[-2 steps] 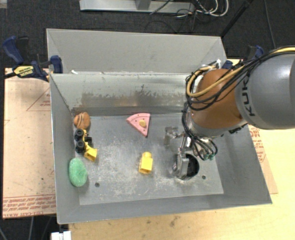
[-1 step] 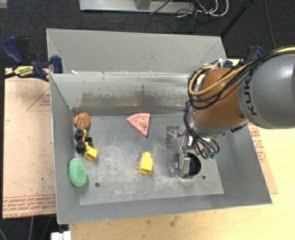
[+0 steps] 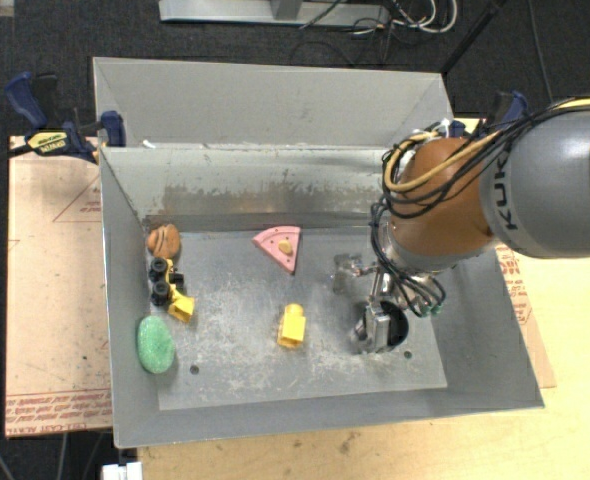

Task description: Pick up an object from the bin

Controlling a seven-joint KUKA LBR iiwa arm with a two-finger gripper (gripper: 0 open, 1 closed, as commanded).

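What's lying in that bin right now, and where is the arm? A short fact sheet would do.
bin: grey metal
tool: down at the floor's right side in the view
nearest thing: yellow block, left of the tool, apart from it
middle, near back wall: pink wedge
left side, back to front: brown lump, black-and-yellow piece, green oval

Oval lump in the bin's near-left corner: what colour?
Green: the oval lump shows best in the camera view.

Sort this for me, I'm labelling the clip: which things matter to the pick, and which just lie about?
In play: tool, low at the bin floor's right; yellow block, nearest it.
Lying about: pink wedge, green oval, brown lump, black piece, small yellow piece.
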